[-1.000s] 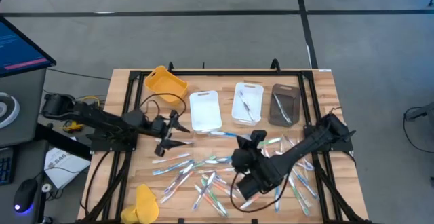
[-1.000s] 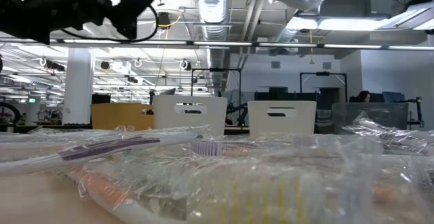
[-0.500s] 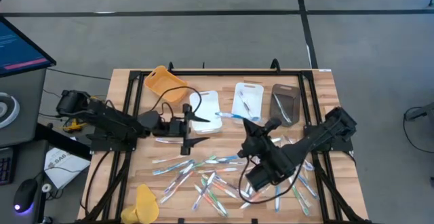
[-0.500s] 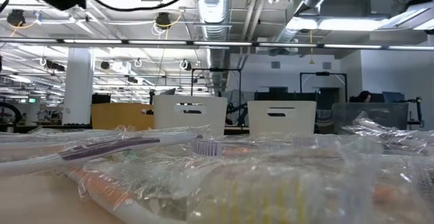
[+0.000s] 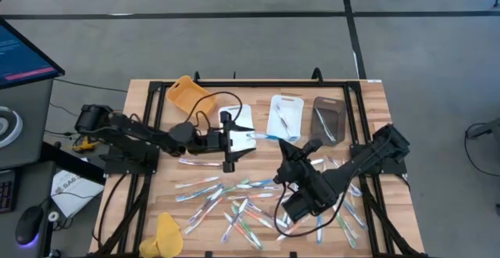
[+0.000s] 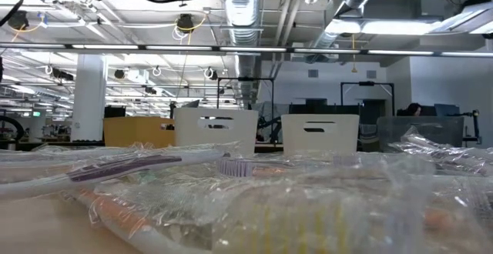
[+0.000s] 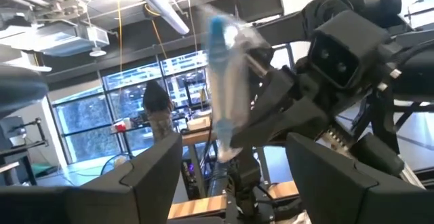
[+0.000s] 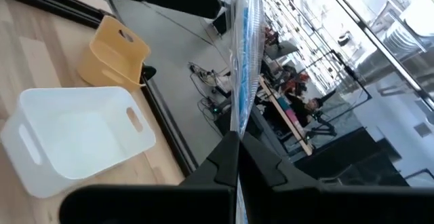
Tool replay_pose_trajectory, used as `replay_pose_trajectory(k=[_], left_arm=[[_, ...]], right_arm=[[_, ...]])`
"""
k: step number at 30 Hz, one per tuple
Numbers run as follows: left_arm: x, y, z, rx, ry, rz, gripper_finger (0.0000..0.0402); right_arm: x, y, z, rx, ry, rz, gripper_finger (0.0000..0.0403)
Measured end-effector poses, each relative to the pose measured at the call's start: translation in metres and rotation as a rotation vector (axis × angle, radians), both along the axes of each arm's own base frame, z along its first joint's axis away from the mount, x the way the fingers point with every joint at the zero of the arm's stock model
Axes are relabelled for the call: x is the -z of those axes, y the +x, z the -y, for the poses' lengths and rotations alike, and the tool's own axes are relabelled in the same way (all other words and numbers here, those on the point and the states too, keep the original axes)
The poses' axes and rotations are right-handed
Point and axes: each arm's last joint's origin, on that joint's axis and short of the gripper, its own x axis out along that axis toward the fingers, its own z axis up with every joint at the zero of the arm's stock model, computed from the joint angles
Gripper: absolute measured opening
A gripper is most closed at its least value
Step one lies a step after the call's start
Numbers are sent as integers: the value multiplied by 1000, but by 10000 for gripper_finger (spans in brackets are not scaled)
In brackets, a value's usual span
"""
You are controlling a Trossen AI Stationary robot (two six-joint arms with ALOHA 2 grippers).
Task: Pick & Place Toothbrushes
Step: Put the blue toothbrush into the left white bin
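Note:
My right gripper [image 5: 291, 145] is shut on a blue toothbrush [image 5: 266, 135] in a clear wrapper and holds it in the air over the near right corner of a white tray [image 5: 237, 125]. My left gripper [image 5: 239, 141] stands open just left of the brush's free end. In the left wrist view the brush [image 7: 218, 81] is ahead between the open fingers, apart from them. Many more wrapped toothbrushes [image 5: 242, 203] lie loose on the table's near half and fill the foreground of the low view [image 6: 231, 200]. My right gripper pinches one end of the wrapped toothbrush [image 8: 235, 123] between its two fingers. The fingers lie about level and point toward the table's left. The brush sticks straight out ahead of them, in line with them. It is lifted clear of the table and tray.
At the back stand a yellow tray [image 5: 190, 95], a second white tray [image 5: 285, 119] with one toothbrush in it and a dark tray [image 5: 329, 121]. A rounded yellow object [image 5: 167, 234] sits at the near left edge. Black frame rails run along the table's sides.
My left gripper has gone toward the table's right edge and up, rolling as it went, and now faces the brush's free end. My right gripper has lifted the blue toothbrush clear of the pile and a little toward the far edge, turning as it rose.

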Motion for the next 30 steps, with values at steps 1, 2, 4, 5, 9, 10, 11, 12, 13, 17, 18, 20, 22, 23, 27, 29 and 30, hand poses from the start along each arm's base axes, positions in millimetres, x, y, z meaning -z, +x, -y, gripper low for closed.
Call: replay_pose_trajectory(k=[1, 2, 4, 5, 9, 10, 11, 12, 13, 17, 18, 20, 22, 23, 27, 29, 30], left_arm=[[0, 2, 0, -1, 0, 0, 259], [0, 4, -1, -4, 0, 0, 259], [0, 8, 0, 17, 6, -1, 257], [0, 9, 0, 24, 10, -2, 256], [-7, 9, 1, 32, 19, 25, 251], [-10, 8, 0, 31, 18, 35, 250], [-12, 6, -1, 28, 17, 45, 250], [-14, 5, -2, 26, 15, 51, 250], [-15, 4, -2, 27, 12, 55, 251], [-16, 4, -2, 25, 15, 55, 249], [-16, 4, -2, 25, 15, 56, 249], [-15, 4, -2, 25, 15, 54, 247], [-13, 5, -2, 25, 15, 47, 246], [-12, 4, -2, 31, 7, 43, 246], [-4, 3, -1, 55, -32, 13, 246], [-1, 2, -2, 52, -32, 6, 245], [0, 2, -2, 52, -32, 2, 245]], right_arm=[[0, 1, 2, 7, 3, 4, 0], [0, 2, 4, 13, 6, 6, 0], [0, 5, 7, 25, 12, 10, 0], [0, 6, 8, 29, 15, 13, 0], [2, 9, 10, 38, 53, -2, 0], [2, 10, 10, 40, 62, -4, 0], [2, 11, 10, 42, 65, -2, 0], [2, 12, 10, 40, 68, 0, 0], [2, 13, 9, 38, 70, 2, 0], [3, 16, 7, 30, 100, -16, 0], [3, 16, 7, 28, 106, -18, 0], [3, 17, 7, 27, 118, -10, 0], [3, 17, 5, 22, 123, -8, 0], [3, 16, 4, 18, 123, -7, 0], [3, 14, -2, 1, 117, 3, 0], [3, 12, -5, -7, 111, 8, 0], [3, 12, -5, -9, 111, 8, 0]])
